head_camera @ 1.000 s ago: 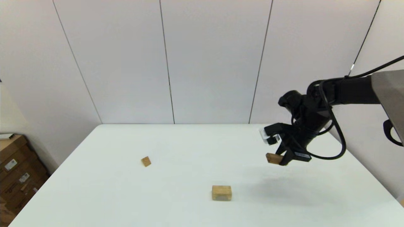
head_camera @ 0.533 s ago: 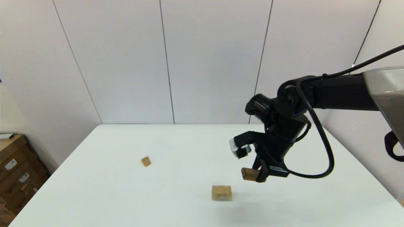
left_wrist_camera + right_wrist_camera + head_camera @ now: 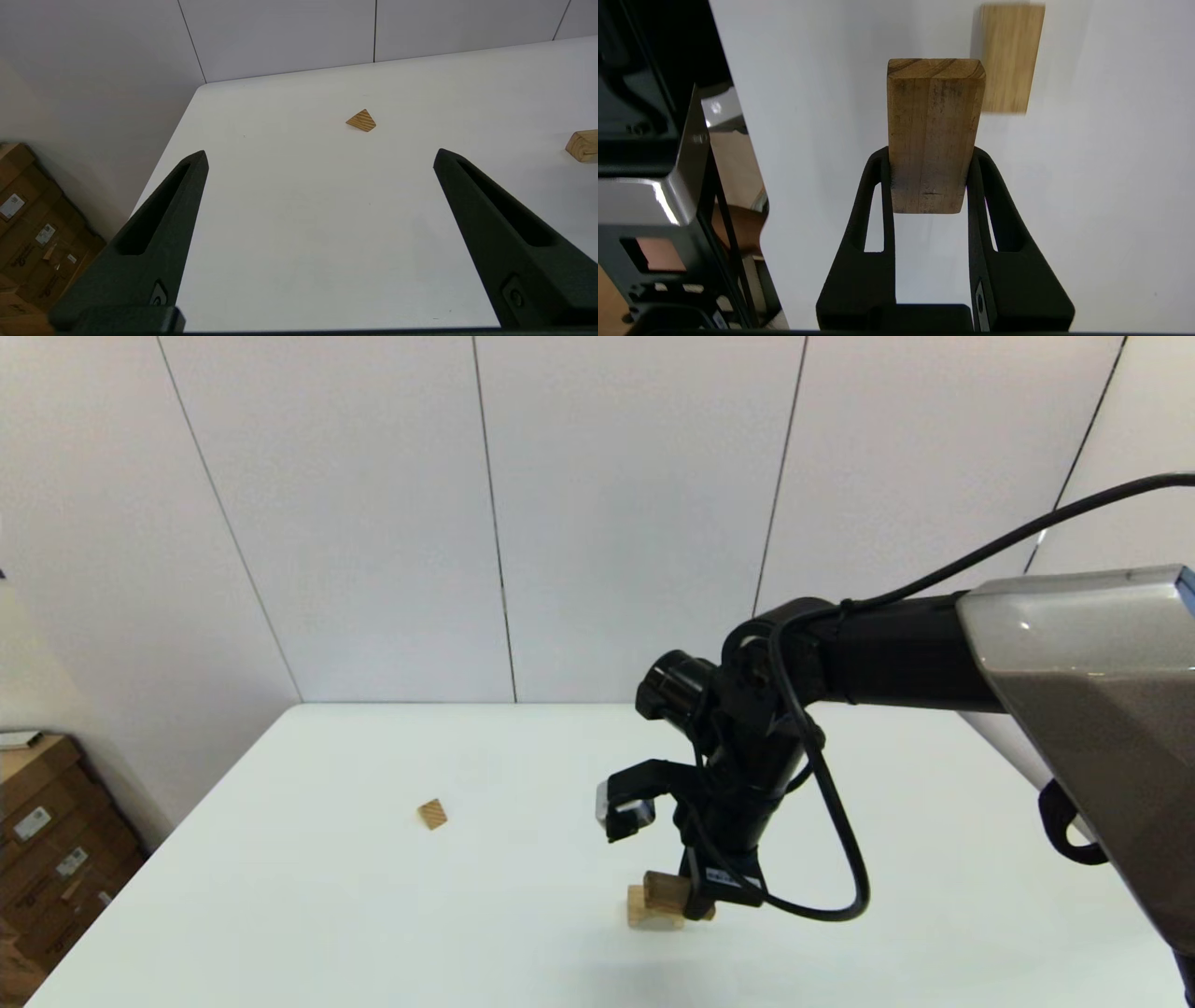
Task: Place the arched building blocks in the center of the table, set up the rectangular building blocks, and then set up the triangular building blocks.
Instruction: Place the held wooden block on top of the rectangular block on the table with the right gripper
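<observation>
Honey-brown slab (image 3: pixel 934 135) pinched in right pincer (image 3: pixel 931 186) just above pale arch block (image 3: pixel 642 910) mid-counter (image 3: pixel 373 915), left pincer (image 3: pixel 322 200) spread and idle, striped wedge (image 3: pixel 431 814) well apart; risk of nudging the arch or tipping on release.

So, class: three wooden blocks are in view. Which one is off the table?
The darker rectangular block, clamped in the right end effector. The pale arched block and the striped triangular wedge both rest on the table.
</observation>
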Robot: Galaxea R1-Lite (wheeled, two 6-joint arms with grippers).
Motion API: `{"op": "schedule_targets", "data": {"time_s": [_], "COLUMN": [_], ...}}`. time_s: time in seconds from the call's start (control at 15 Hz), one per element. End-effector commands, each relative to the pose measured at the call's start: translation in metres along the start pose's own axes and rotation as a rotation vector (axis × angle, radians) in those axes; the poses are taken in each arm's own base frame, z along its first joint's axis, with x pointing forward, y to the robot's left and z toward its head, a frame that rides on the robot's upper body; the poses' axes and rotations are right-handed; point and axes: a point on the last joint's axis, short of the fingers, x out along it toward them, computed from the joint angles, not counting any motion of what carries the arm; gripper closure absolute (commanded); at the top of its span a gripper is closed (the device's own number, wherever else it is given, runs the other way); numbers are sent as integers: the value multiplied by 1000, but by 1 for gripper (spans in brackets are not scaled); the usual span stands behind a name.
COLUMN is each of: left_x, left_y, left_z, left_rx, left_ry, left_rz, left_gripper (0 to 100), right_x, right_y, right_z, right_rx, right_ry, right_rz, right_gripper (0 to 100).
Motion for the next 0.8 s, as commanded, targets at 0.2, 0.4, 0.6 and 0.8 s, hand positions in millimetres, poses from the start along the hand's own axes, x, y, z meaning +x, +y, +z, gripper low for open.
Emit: {"op": "schedule_targets", "data": {"time_s": [0.2, 0.4, 0.6, 0.8], "left_x": [0, 0, 0, 0], "left_y": [0, 0, 0, 0], "left_z": [0, 0, 0, 0], "left_rx": [1, 1, 1, 1], "left_ry": [0, 0, 0, 0], "left_rz": [1, 1, 1, 1], "left_gripper": [0, 0, 0, 0], "right_x": [31, 44, 45, 44], "right_y": [-22, -28, -30, -31], "right_z": [22, 22, 20, 19], "right_rx": [1, 12, 15, -7], "right_ry": [-25, -26, -6, 39], "right_rz": [-36, -42, -54, -97], "right_gripper": [100, 100, 100, 100]}}
